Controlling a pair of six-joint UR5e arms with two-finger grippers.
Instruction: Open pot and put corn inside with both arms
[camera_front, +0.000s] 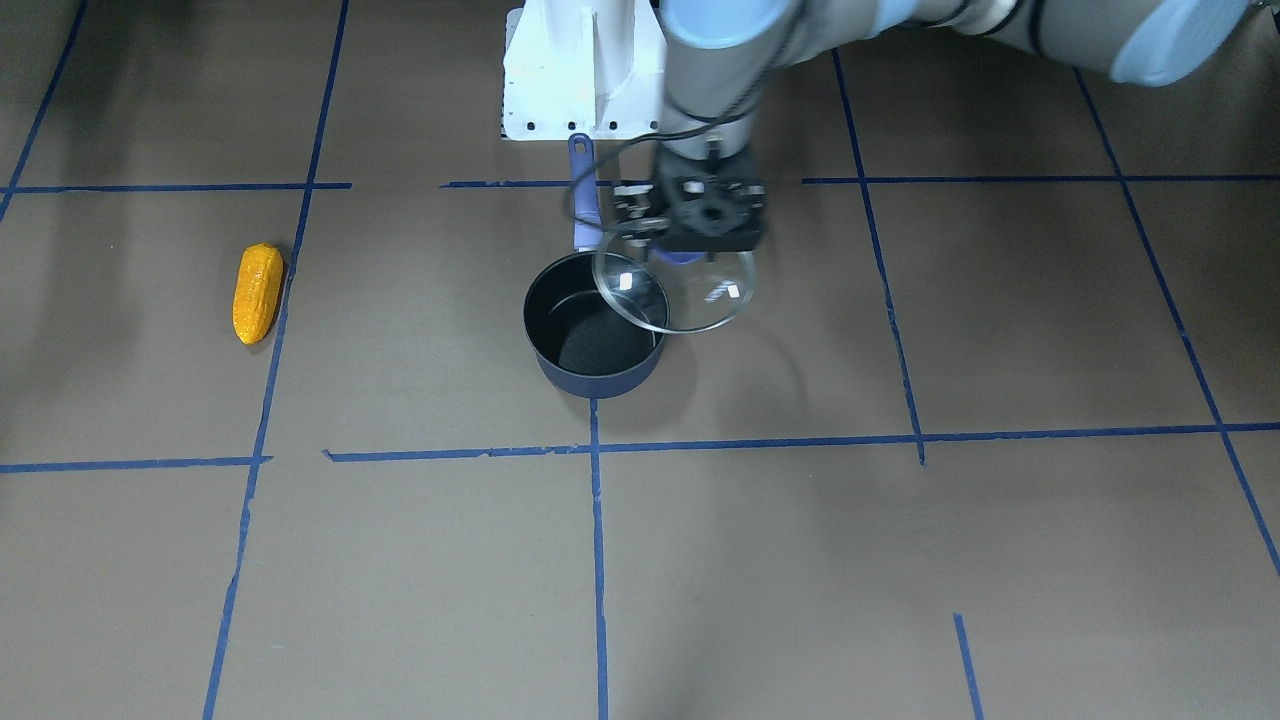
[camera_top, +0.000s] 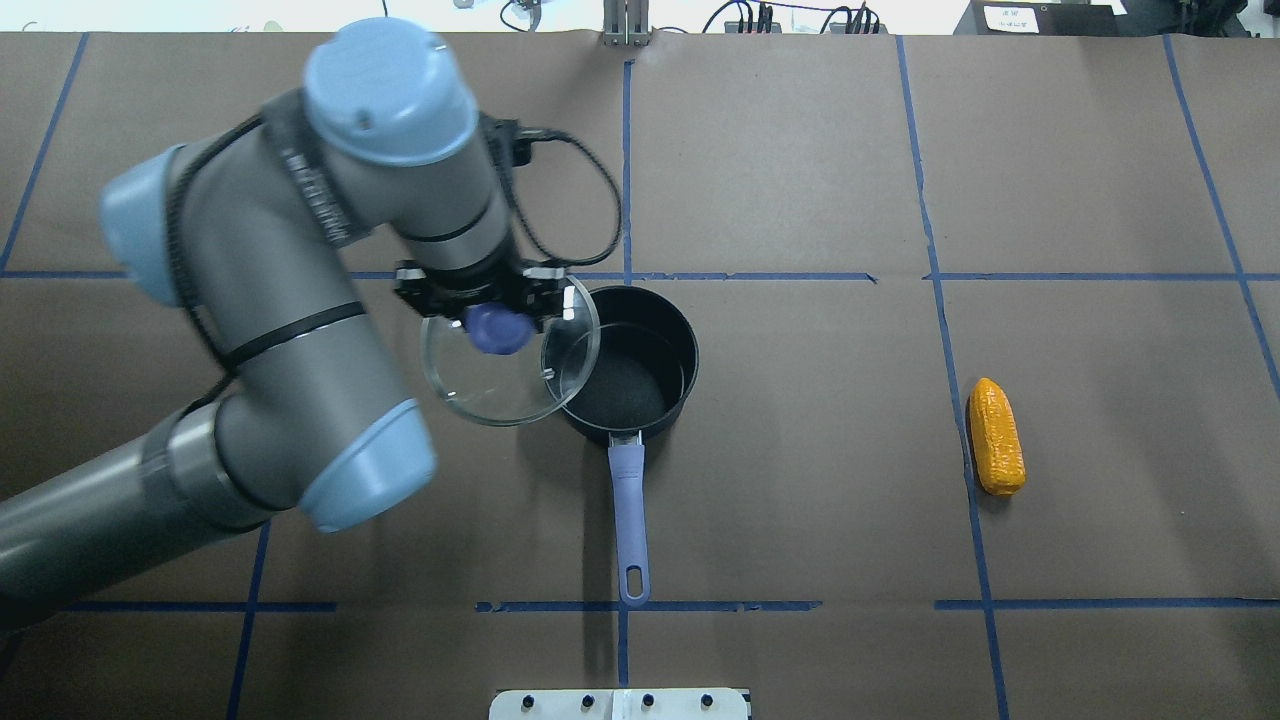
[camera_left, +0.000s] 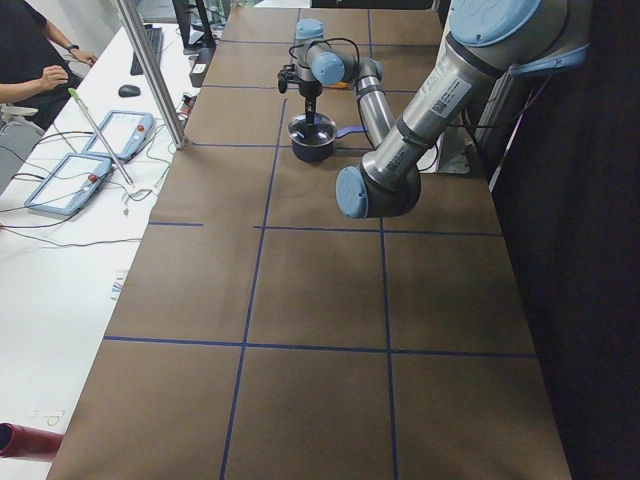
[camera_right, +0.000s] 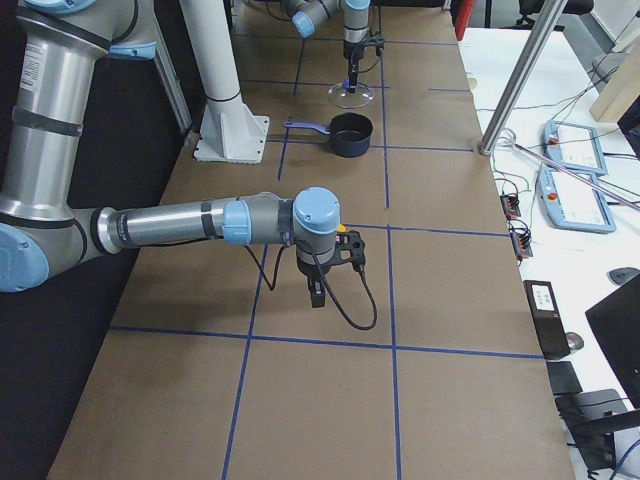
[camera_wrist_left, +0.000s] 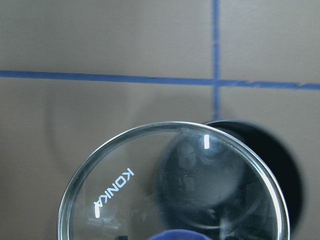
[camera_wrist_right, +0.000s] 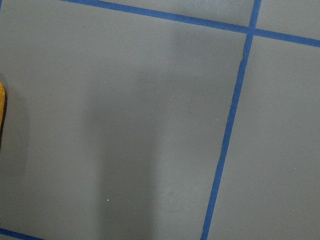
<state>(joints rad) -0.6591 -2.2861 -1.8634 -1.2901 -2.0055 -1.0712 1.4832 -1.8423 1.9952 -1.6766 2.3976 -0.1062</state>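
Observation:
The dark navy pot (camera_top: 640, 390) stands open at mid-table, its purple-blue handle (camera_top: 628, 510) pointing toward the robot's base. My left gripper (camera_top: 487, 320) is shut on the knob of the round glass lid (camera_top: 480, 385). It holds the lid above the table, overlapping the pot's left rim. The lid also shows in the front view (camera_front: 700, 295) and the left wrist view (camera_wrist_left: 165, 190). The orange-yellow corn (camera_top: 997, 436) lies flat far to the pot's right. My right gripper (camera_right: 316, 290) hangs over bare table; I cannot tell if it is open.
The white base pedestal (camera_front: 580, 80) stands behind the pot's handle. Blue tape lines cross the brown table. A metal pole (camera_right: 520, 70) and a side desk with tablets (camera_right: 570, 150) border the far edge. A sliver of corn (camera_wrist_right: 1, 105) shows at the right wrist view's left edge.

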